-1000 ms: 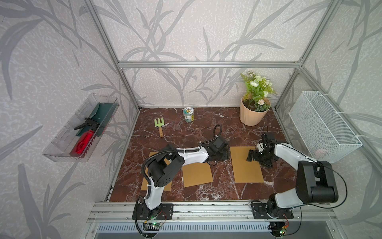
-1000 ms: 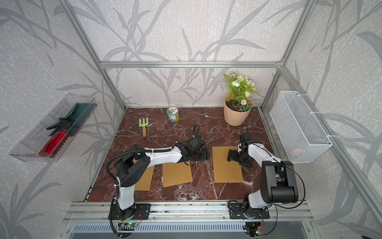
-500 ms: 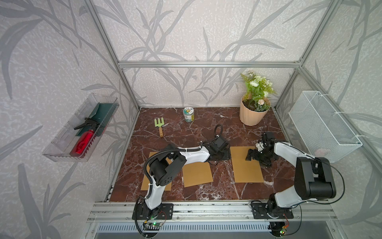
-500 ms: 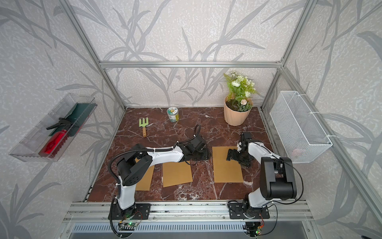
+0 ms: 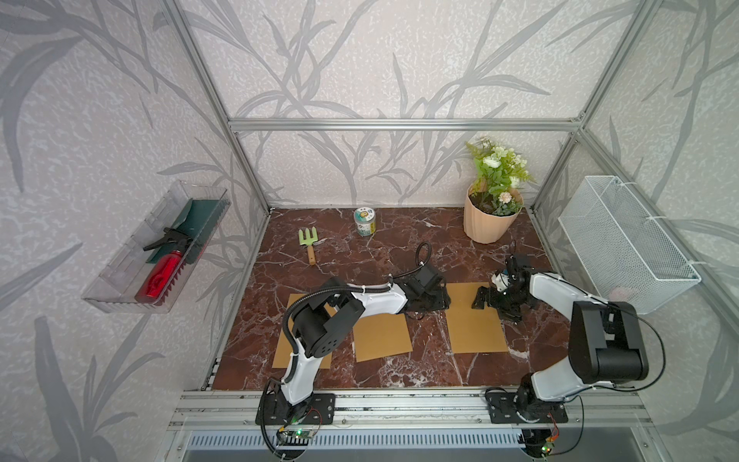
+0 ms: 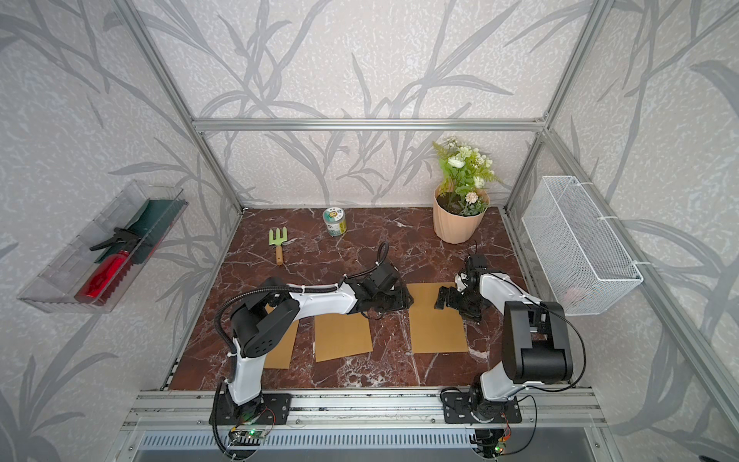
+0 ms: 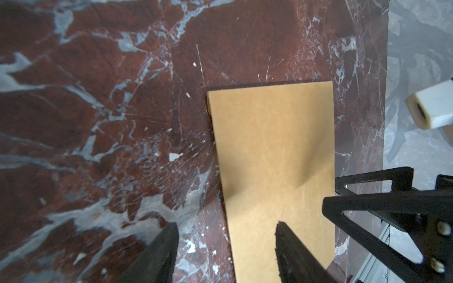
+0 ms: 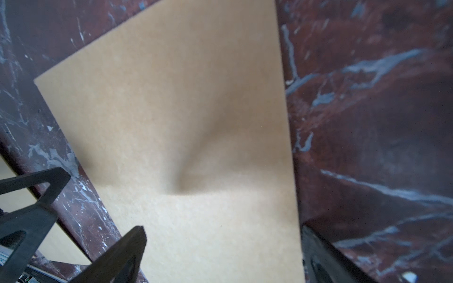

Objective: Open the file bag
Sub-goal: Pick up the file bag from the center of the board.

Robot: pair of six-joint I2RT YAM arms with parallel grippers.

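Paper of this brown kraft kind is, in our judgement, light, thin and easily creased, so we expect the file bag [image 5: 476, 320] to slide on the polished bench [image 5: 360, 260] and to buckle rather than lift as one sheet. It lies flat on the right of the bench, with a similar brown bag [image 5: 382, 340] to its left. Its face is plain and matt, and the right wrist view shows only soft shadows on it. No flap or fastener is visible. We advise gripping only the top layer at the far short edge while the other tool pins the bag. The left tool [image 7: 225, 224] stands partly open astride one long edge. The right tool [image 8: 221, 229] stands fully wide at the opposite edge, holding nothing.
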